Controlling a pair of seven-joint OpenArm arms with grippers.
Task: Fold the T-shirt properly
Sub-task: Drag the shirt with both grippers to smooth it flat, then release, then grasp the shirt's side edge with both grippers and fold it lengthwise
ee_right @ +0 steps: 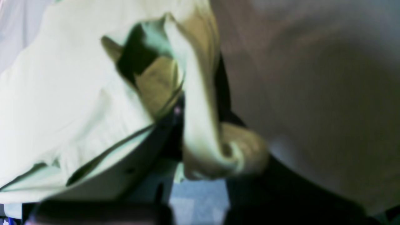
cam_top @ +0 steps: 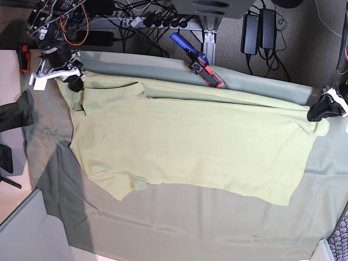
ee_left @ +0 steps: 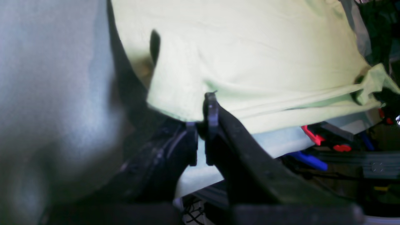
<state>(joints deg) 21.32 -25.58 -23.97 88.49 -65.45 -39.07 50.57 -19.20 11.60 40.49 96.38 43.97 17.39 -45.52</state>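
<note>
Plenty of room for me on the table cloth (cam_top: 179, 217) below the T-shirt (cam_top: 185, 147); above it, that blue-red clamp (cam_top: 197, 60) sits in the way.

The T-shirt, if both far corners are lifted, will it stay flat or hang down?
Probably it will hang down: the T-shirt is thin and already creased along its far edge. It looks light. The middle would likely sag and drag on the grey-green table cloth.
</note>
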